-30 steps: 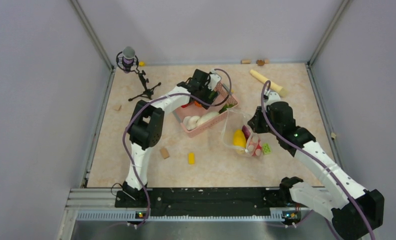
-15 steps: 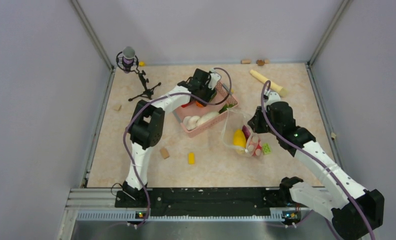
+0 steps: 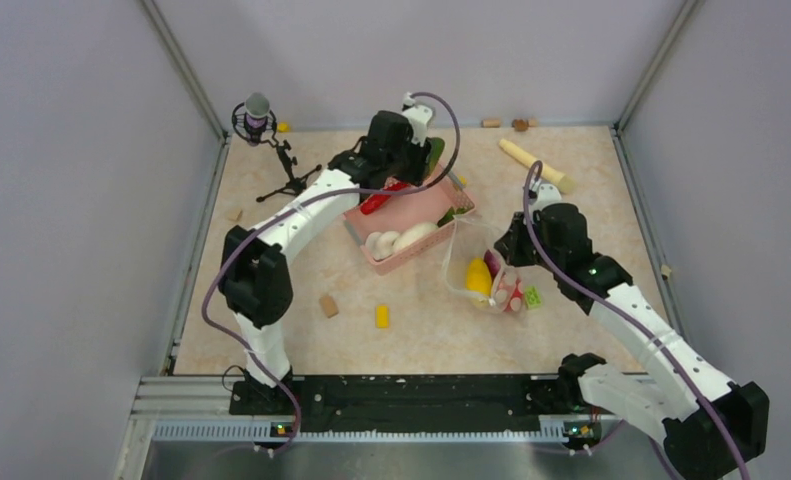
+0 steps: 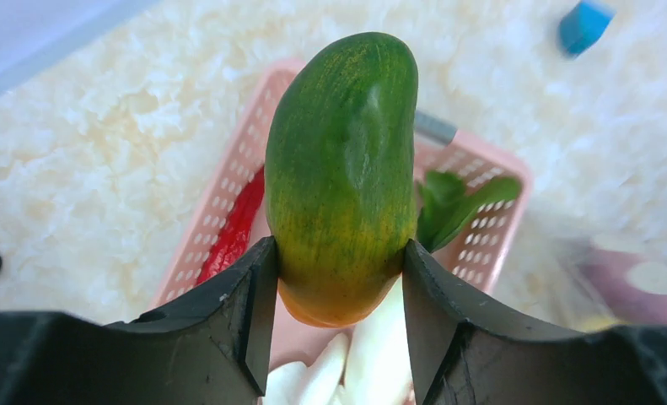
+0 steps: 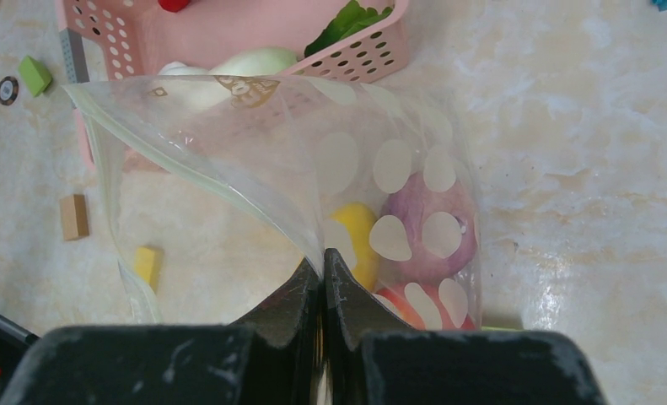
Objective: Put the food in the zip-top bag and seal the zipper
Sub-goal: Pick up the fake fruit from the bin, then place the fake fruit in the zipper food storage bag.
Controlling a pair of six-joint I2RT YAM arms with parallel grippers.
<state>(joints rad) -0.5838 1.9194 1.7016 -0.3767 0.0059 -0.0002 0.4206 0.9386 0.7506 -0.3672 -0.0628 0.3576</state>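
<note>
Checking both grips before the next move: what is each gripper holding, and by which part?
The left gripper clamps the green-orange mango across its orange lower end. The right gripper pinches the zip-top bag at its mouth edge.

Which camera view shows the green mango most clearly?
The left wrist view: the mango fills the frame, clamped by the left gripper above the basket. The top view shows only a small green sliver beside the gripper. The right wrist view does not show it.
</note>
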